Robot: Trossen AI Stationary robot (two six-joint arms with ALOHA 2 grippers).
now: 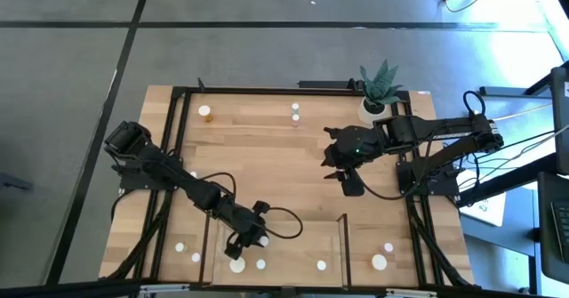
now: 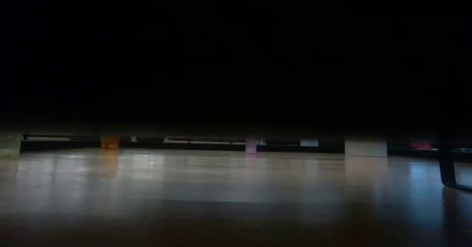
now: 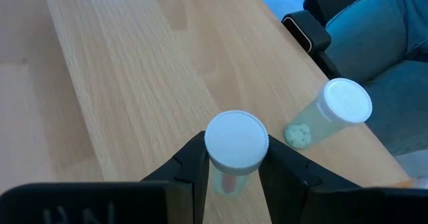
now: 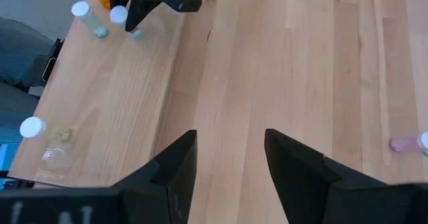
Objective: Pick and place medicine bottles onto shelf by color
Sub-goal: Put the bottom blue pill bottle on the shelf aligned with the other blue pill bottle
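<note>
1. A small white-capped bottle (image 3: 235,144) is clamped between the fingers of the left gripper (image 3: 234,174), held upright just below the cap. By the high view this is over the far-left part of the shelf (image 1: 302,253).
2. It is judged that the bottle is being set down next to a like one: a greenish bottle (image 3: 331,114) stands just beside it on the board, tilted in the wrist view by the camera angle.
3. The right gripper (image 4: 231,160) hangs over the bare middle of the tabletop (image 1: 258,156) with fingers apart and nothing between them; it is judged to be waiting clear of the left arm's work.
4. Count on the shelf, high view: about four caps, one of them wider (image 1: 237,265). Whether the held bottle already touches the board cannot be told.
5. Count off the shelf: two caps to the left of it (image 1: 180,245), two to the right, one of those wide (image 1: 380,261), three at the far edge, an amber one (image 1: 204,112), a bluish one and a pinkish one (image 1: 295,113), and possibly one more beside the left arm.
6. One potted plant (image 1: 380,86) stands at the far right corner; it is no part of the sorting.
7. The low view is too dark for counting.
</note>
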